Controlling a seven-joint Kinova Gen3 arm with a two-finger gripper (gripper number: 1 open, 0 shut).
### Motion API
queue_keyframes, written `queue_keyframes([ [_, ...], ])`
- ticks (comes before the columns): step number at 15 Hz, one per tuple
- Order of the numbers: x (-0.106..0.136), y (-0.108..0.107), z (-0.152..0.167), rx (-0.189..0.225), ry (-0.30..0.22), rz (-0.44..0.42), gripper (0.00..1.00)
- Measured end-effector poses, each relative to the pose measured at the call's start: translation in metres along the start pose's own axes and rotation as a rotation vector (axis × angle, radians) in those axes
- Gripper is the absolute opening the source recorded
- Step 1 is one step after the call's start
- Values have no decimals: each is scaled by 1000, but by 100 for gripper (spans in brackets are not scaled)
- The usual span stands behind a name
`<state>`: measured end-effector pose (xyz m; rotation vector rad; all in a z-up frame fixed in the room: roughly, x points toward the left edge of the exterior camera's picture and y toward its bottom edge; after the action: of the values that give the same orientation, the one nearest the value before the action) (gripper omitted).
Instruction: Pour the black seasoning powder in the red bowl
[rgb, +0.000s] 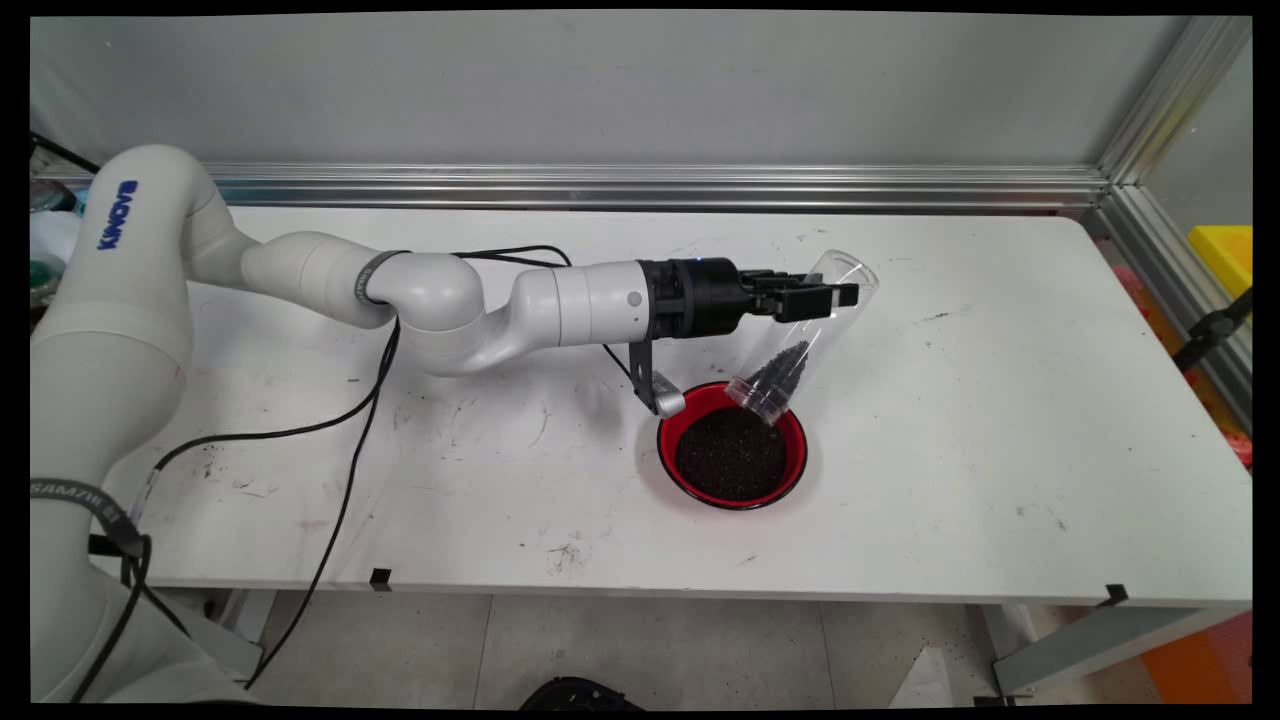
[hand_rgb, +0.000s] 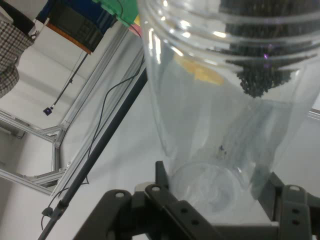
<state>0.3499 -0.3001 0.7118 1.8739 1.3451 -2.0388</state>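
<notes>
From my seat, the table (rgb: 900, 500) carries one thing, a red bowl (rgb: 732, 444) near its middle, its bottom already covered with dark grains (rgb: 730, 462). Above the bowl's far rim my gripper (rgb: 840, 295) reaches out level from the left, jaws clamped on the base end of a clear cup (rgb: 800, 345). The cup is tipped well over, mouth down and toward the bowl, the lip hanging just above the bowl's far side. A streak of grains (hand_rgb: 260, 82) lies along the lower wall inside the cup, sliding toward the mouth.

My worry is aim: the mouth sits over the bowl's far edge, not its centre, so any drift away from me would likely spill grains onto the table behind the bowl. I also judge the cup thin and slick; the grip is only at its narrow base, and a jolt might twist it in the jaws or crush it.
</notes>
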Motion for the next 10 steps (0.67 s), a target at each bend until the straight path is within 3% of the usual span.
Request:
queue_keyframes([
  [10,-6,-9,-7,34,7,19,0],
])
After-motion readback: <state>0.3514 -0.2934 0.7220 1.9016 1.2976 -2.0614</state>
